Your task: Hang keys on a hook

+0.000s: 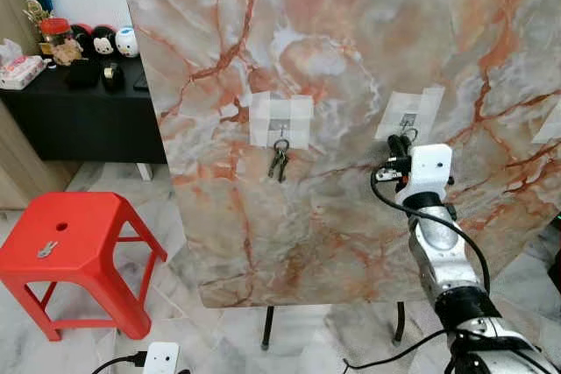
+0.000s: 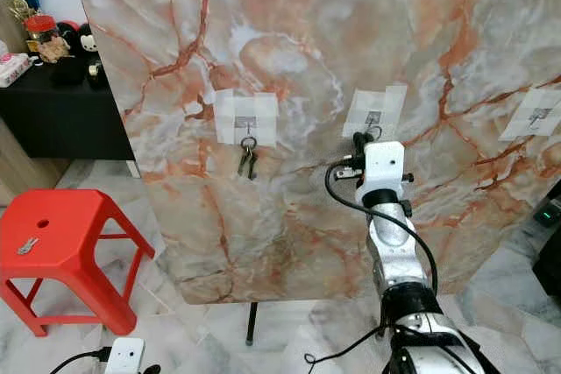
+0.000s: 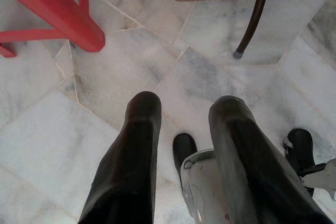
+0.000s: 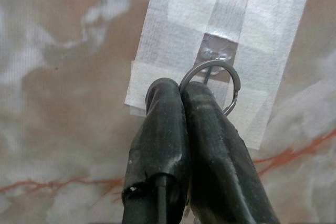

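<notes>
Jaws, right: my right gripper [image 4: 181, 90] is pressed tight together on the key ring [image 4: 211, 85], pinching its lower left arc, raised against the marble board [image 1: 351, 67].
Jaws, left: my left gripper [image 3: 184, 111] hangs idle over the tiled floor [image 3: 121, 61], fingers spread apart and holding nothing.
Key ring: in the right wrist view it lies flat against the middle hook [image 4: 212, 56], the wire loop overlapping the clear hook under its white tape [image 4: 173, 35]. I cannot tell whether the ring is already over the hook tip or only resting in front of it. The keys themselves are hidden behind my fingers.
Risk one: if I let go while the ring is merely in front of the hook, it drops to the floor; the cause would be trusting the overlap I see as a proper catch.
Risk two: the hook is held by tape alone, so pushing or dragging down too hard could peel it off the board.
Risk three: the pinch is on the ring's edge, so a twist could slip it out.
Other keys: one bunch of keys [image 1: 279, 160] already hangs on the left hook [image 1: 280, 125].
Further out: a loose key [image 1: 46, 250] lies on the red stool [image 1: 88, 216], well apart from the board.
</notes>
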